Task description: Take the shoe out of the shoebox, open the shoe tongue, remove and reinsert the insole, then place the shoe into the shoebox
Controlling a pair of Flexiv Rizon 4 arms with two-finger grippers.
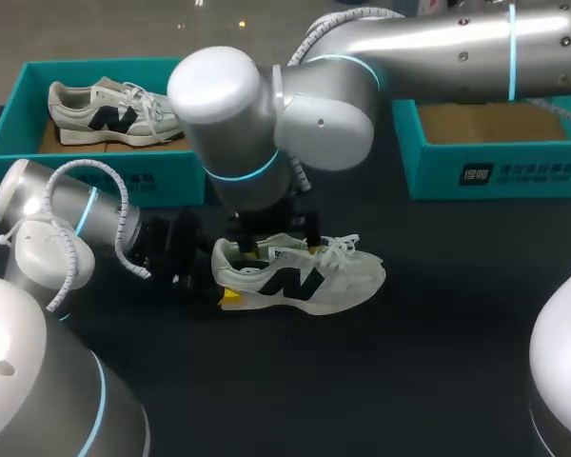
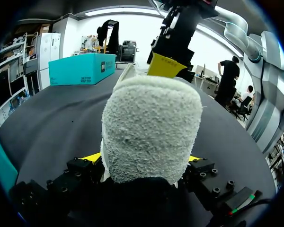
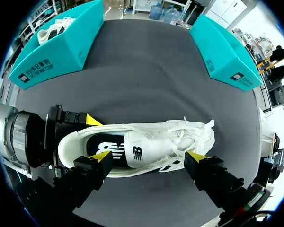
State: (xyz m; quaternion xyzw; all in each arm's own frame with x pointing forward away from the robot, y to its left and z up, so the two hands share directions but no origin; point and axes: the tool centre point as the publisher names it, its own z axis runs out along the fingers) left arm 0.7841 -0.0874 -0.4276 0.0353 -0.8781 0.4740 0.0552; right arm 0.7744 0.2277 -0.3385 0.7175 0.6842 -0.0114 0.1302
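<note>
Pale shoe with a dark side marking, upright on its sole near the middle of the dark counter, outside both boxes, heel to the left, toe to the right, laces loose over the front. Clamped at the heel by the left gripper, on an arm in from the near left and low over the counter: yellow tips pressed against the heel's two sides, near and far, with the fuzzy back of the heel filling the space between them. Above the shoe, the right gripper, on an arm in from the far right and bent down over the middle. Spread wide and holding nothing, one yellow tip by the opening close to the heel, the other by the laces toward the toe; touching the shoe or just clear of it, cannot tell. Inside the opening, a dark insole lying flat, and just toward the toe from it the white tongue. At the far left, a teal left shoebox with a second shoe of the same kind inside, toe to the right. At the far right, a teal right shoebox with its brown floor showing, well apart from the shoe on the counter.
</note>
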